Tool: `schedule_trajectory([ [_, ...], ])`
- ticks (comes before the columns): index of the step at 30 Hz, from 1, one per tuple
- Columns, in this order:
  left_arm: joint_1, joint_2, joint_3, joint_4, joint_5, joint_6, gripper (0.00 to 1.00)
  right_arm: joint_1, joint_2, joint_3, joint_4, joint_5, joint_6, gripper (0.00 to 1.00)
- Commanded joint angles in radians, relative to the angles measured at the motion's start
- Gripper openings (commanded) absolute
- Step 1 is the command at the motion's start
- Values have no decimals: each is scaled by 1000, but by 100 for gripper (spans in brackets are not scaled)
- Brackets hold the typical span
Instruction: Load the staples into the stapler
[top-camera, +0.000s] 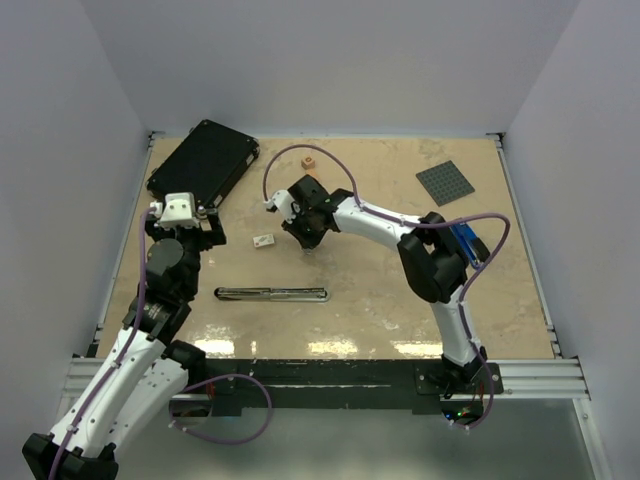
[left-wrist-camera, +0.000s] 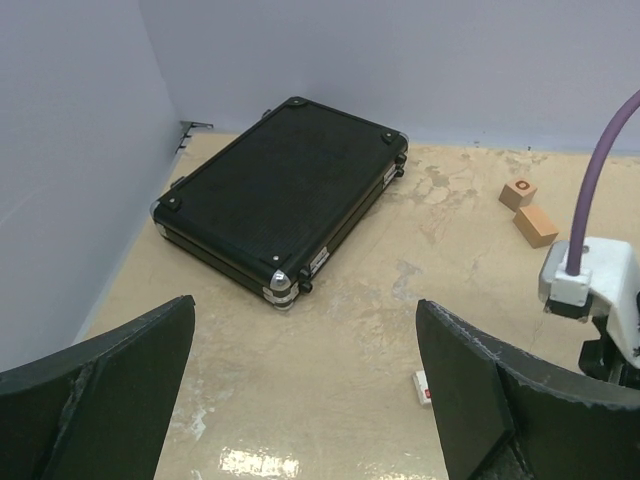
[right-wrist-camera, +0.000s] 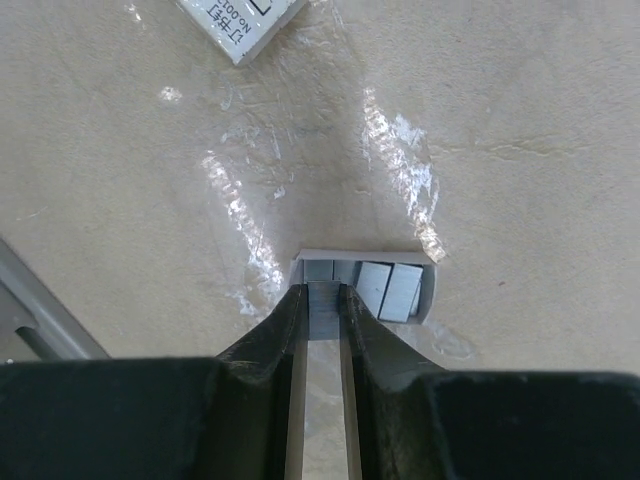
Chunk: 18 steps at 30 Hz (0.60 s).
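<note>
The stapler (top-camera: 270, 293) lies opened out flat as a long silver strip on the table, in front of both grippers. My right gripper (top-camera: 308, 237) points down behind it. In the right wrist view the right gripper (right-wrist-camera: 323, 292) is shut on a grey block of staples (right-wrist-camera: 323, 312), with a finger on each side, at the edge of a small open white tray (right-wrist-camera: 428, 290) that holds several more staple blocks (right-wrist-camera: 390, 290). My left gripper (top-camera: 186, 216) is open and empty at the left, apart from the stapler; its jaws stand wide in the left wrist view (left-wrist-camera: 305, 400).
A black case (top-camera: 203, 160) lies at the back left and also shows in the left wrist view (left-wrist-camera: 285, 195). A small white box (top-camera: 263, 240) sits between the grippers. Orange blocks (top-camera: 308, 161) and a grey baseplate (top-camera: 445, 182) lie at the back. A blue object (top-camera: 466, 241) is partly hidden by the right arm.
</note>
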<state>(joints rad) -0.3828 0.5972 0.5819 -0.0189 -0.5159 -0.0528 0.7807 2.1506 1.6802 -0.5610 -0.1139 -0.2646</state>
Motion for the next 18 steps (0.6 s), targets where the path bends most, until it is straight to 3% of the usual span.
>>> schedule_trajectory([
  [1,10,-5,45,20,11,-18,96,5,-124,-10,33,23,38,11],
  [7,10,-8,45,-13,11,-19,96,3,-191,-56,59,65,71,10],
  [18,12,3,47,-12,31,-24,96,-1,-357,-433,108,111,225,13],
])
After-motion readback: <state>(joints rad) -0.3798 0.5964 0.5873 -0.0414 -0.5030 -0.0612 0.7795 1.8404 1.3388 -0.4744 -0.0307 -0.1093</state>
